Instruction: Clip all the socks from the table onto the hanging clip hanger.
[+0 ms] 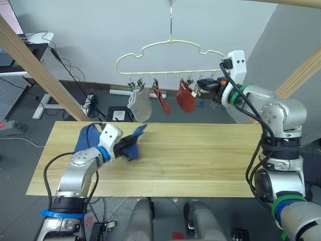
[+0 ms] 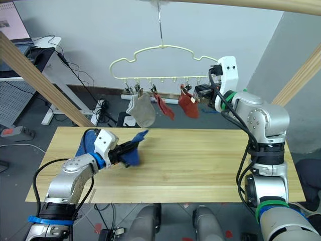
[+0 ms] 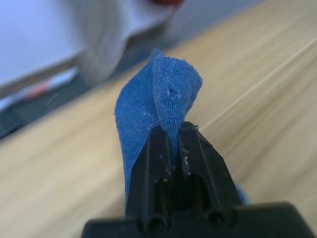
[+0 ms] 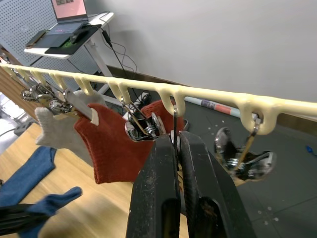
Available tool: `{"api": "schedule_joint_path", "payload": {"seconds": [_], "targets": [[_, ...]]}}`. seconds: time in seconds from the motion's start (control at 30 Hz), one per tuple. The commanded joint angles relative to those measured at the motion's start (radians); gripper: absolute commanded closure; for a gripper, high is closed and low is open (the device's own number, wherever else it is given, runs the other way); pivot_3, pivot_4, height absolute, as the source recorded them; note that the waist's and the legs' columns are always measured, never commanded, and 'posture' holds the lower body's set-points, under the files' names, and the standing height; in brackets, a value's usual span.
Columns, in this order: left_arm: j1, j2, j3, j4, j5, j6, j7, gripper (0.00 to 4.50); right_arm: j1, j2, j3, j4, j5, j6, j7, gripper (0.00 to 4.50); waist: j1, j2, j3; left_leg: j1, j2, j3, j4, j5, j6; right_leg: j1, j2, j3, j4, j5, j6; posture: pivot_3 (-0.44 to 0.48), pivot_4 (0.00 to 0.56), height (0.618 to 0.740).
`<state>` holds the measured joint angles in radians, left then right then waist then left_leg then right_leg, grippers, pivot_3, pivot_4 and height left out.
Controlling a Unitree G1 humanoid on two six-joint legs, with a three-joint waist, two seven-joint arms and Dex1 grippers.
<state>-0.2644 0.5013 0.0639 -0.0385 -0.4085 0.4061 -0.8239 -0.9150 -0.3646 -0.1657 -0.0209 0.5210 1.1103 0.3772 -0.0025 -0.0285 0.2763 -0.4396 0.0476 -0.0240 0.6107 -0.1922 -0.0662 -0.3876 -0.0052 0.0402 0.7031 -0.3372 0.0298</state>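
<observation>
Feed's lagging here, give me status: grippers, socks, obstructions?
Left gripper shut on blue sock. Right gripper shut on a clip on the clip hanger. Three socks hung. No obstructions.

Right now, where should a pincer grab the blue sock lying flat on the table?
Its far end, from above: the blue sock lies flat on the table, near part hidden behind the left arm, so pinch up the exposed edge, probably.

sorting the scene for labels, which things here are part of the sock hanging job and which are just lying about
Part of the job:
- blue sock pinched in the left gripper
- second blue sock on the table
- grey sock and two rust-red socks clipped on the clip hanger
- right gripper at a clip

Lying about:
- laptop
- floor cables
</observation>
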Motion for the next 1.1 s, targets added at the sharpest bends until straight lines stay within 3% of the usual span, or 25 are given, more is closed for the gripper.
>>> {"api": "schedule_joint_path", "payload": {"seconds": [0.03,0.2,0.53,1.1], "targets": [[-0.053,-0.024,-0.004,-0.147,-0.123,0.055,-0.048,4.49,-0.048,-0.014,-0.078,0.002,0.074,0.093,0.008,4.50,0.000,0.000,0.000,0.000,0.000,0.000,0.000,0.000,0.000,0.000,0.000,0.000,0.000,0.000,0.000,0.059,0.251,0.740],[-0.105,-0.076,-0.113,-0.207,-0.069,0.005,-0.042,4.49,-0.109,0.010,-0.186,0.024,0.150,0.251,-0.043,4.50,0.000,0.000,0.000,0.000,-0.001,0.000,0.001,0.000,0.000,0.000,0.001,0.000,0.000,0.000,0.000,0.051,0.253,0.740],[-0.168,-0.202,-0.211,-0.124,0.114,-0.171,0.087,4.49,-0.224,0.169,-0.448,0.030,0.169,0.502,-0.229,4.50,-0.005,0.000,0.000,0.000,-0.001,0.001,0.001,0.000,0.000,0.000,0.002,0.001,0.000,0.000,0.000,0.023,0.256,0.740],[-0.263,-0.258,-0.210,0.068,0.234,-0.409,0.145,4.49,-0.223,0.197,-0.484,0.048,0.302,0.504,-0.370,4.50,-0.006,0.000,0.000,-0.001,-0.001,0.001,0.001,0.000,0.001,-0.001,0.002,0.000,0.000,0.000,0.000,0.013,0.262,0.740]]}}
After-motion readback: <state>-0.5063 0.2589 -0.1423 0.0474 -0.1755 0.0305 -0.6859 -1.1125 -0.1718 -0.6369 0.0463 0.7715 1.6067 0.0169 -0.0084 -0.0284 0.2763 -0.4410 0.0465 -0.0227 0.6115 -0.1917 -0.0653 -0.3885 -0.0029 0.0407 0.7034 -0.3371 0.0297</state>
